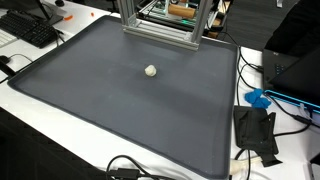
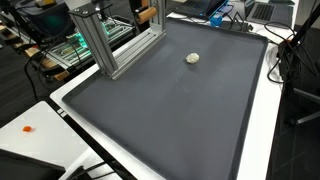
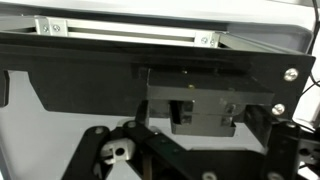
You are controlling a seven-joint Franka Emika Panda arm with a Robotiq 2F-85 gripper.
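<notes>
A small off-white ball [image 1: 150, 71] lies alone on a large dark grey mat [image 1: 120, 120], toward its far side; it also shows in an exterior view [image 2: 194, 58] on the mat [image 2: 170, 115]. The arm and gripper do not appear in either exterior view. In the wrist view my gripper [image 3: 195, 160] shows only as black finger links spread wide at the lower left and lower right, with a black block between them. It faces the black block [image 3: 200, 112] under a dark plate and a pale metal rail [image 3: 130, 32]. The ball is out of the wrist view.
An aluminium frame [image 1: 160, 25] stands at the mat's far edge, also seen in an exterior view [image 2: 110, 40]. A keyboard [image 1: 30, 28], a blue object [image 1: 258, 98], a black device [image 1: 255, 132] and cables lie on the white table around the mat.
</notes>
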